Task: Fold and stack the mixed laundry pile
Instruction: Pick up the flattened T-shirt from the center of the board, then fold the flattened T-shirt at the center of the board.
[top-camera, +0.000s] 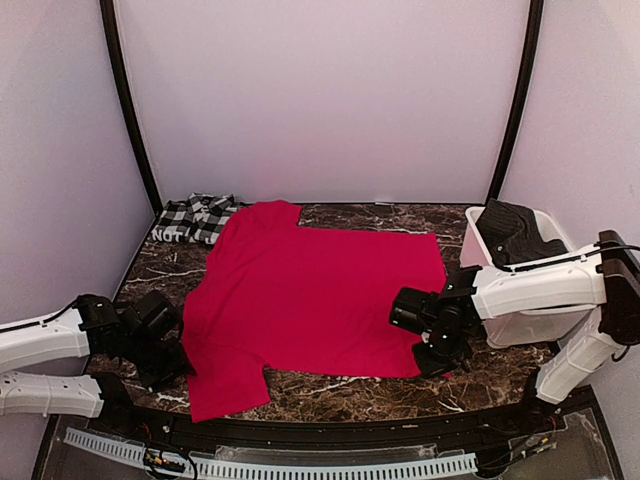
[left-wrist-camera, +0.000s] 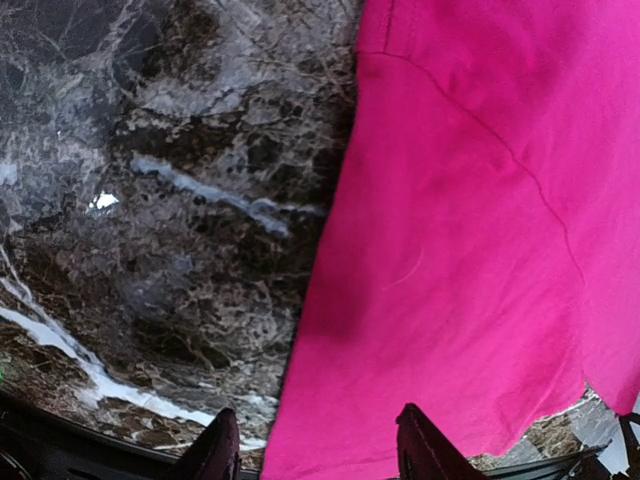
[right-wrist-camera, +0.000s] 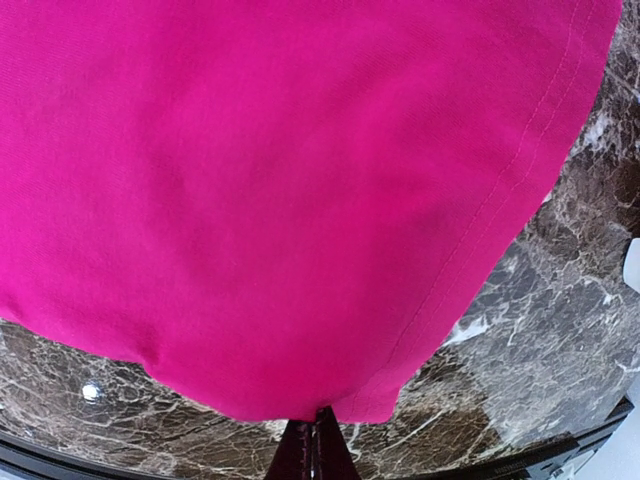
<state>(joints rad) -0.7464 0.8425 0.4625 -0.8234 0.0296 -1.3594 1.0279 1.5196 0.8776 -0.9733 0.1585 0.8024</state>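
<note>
The bright red garment (top-camera: 310, 290) lies spread flat on the marble table (top-camera: 340, 392). The black-and-white checked garment (top-camera: 195, 218) sits bunched at the back left corner. My left gripper (top-camera: 172, 357) is at the red garment's left edge near the sleeve. In the left wrist view it (left-wrist-camera: 320, 455) is open, with one finger over bare marble and the other over the red cloth (left-wrist-camera: 480, 220). My right gripper (top-camera: 436, 356) is at the garment's near right corner. The right wrist view shows it (right-wrist-camera: 313, 452) shut on the edge of the red hem (right-wrist-camera: 330, 405).
A white bin (top-camera: 474, 240) stands at the right edge with a dark garment (top-camera: 515, 232) in it, just behind my right arm. Curved black posts rise at the back corners. A black rail runs along the table's near edge.
</note>
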